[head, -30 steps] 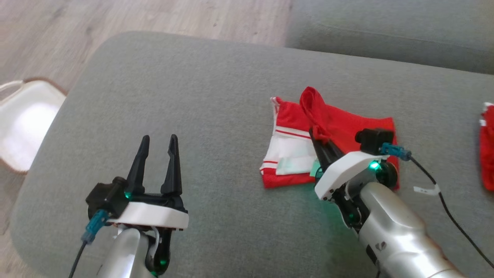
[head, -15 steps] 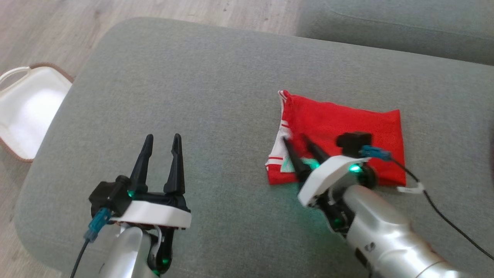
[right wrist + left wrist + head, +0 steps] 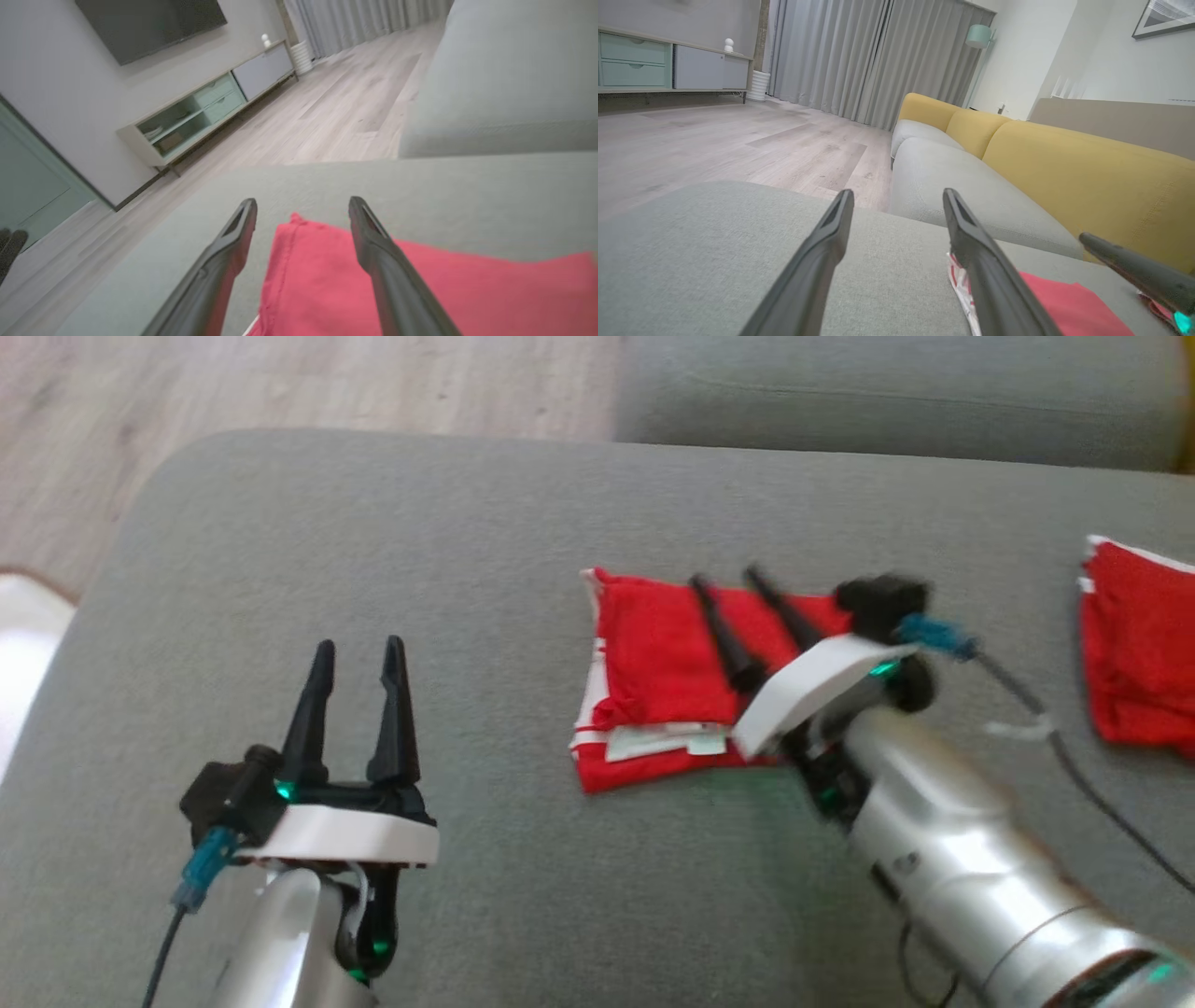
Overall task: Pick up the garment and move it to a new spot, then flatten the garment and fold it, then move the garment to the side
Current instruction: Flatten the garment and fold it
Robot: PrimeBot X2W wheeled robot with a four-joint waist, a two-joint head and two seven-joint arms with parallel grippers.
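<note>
Showing the folded red garment (image 3: 653,653) on a grey cushion (image 3: 420,541). Right tool (image 3: 724,576) hangs over it, fingers spread and empty. Left tool (image 3: 359,644) likewise, well apart.

Holds left gripper (image 3: 359,642) low at lower left of head view, fingers pointing up, jaws spread apart. Extends right forearm (image 3: 943,840) from lower right corner diagonally up and left, slightly blurred. Presents right gripper (image 3: 724,575) at its end, long fingers angled up-left, jaws spread apart.

Silver forearms (image 3: 971,859) carry white wrist plates (image 3: 336,835), black fingers (image 3: 394,709) (teal plugs (image 3: 201,870)).
</note>
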